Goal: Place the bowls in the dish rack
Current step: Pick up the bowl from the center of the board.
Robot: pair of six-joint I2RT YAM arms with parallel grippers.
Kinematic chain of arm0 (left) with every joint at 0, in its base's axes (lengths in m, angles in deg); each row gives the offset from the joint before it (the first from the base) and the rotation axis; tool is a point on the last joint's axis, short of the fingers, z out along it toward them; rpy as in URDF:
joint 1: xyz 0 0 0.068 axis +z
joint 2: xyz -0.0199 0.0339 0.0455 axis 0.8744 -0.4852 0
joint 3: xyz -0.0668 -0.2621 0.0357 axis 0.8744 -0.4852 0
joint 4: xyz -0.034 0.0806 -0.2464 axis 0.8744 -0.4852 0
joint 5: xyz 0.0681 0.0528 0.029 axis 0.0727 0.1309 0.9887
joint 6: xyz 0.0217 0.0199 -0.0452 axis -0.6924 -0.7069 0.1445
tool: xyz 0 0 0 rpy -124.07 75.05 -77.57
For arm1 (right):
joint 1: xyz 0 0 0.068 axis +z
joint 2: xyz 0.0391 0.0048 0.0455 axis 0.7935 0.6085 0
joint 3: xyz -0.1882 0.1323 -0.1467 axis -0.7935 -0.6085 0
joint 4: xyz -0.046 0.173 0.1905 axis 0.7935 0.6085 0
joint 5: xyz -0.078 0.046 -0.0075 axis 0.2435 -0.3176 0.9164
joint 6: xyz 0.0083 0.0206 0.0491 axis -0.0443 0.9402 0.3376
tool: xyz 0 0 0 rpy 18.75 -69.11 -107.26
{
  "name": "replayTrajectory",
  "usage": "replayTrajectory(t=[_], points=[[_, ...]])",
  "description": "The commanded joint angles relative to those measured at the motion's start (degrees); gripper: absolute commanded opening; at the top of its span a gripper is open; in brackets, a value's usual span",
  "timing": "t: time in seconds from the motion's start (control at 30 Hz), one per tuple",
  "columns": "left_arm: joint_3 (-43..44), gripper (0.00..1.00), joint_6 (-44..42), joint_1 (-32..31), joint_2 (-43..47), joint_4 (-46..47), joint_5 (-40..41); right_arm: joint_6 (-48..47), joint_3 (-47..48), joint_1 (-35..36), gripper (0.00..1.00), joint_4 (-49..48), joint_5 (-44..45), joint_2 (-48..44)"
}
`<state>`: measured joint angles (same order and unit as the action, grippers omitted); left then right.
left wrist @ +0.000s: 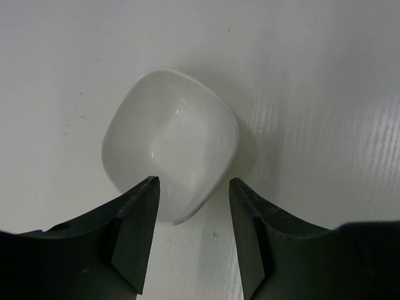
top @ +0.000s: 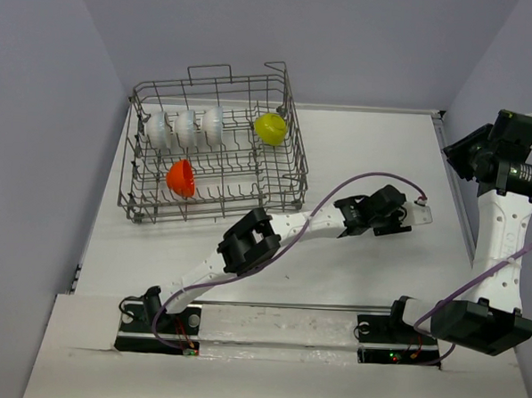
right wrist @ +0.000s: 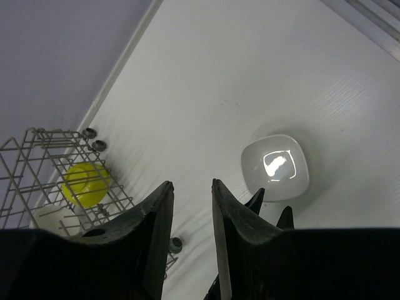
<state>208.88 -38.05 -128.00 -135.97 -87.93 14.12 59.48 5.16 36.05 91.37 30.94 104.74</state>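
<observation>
Left fingers (left wrist: 134, 231) gape over the white bowl (left wrist: 169, 137); right fingers (right wrist: 153, 244) slightly parted, both empty.

Bright, even overhead light in all 3 views. Right wrist: hard glare patch inside white bowl (right wrist: 275, 167), mid-right of frame. Left wrist: soft shadow on bowl's right side; left gripper (left wrist: 194, 186) dark, slightly soft at bottom edge. Top view: faint shadows, some grain.

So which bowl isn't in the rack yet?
The white bowl on the table, under the left end effector; the rest sit in the rack.
</observation>
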Motion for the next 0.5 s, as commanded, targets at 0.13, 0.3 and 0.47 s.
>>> replayTrajectory(t=[0.13, 0.3, 0.47], points=[[4.65, 0.61, -1.85, -0.04, -1.19, -0.48, -1.35, -0.09, 1.60, -0.32, 0.37, -0.99, -0.39, -0.67], [6.41, 0.61, -1.76, 0.05, -2.77, -1.70, -2.23, 0.00, 1.69, -0.32, 0.37, -0.99, -0.39, -0.58], [6.58, 0.61, -1.59, 0.05, -3.21, -1.71, -2.76, -0.09, 1.60, -0.32, 0.37, -1.16, -0.39, -0.67]])
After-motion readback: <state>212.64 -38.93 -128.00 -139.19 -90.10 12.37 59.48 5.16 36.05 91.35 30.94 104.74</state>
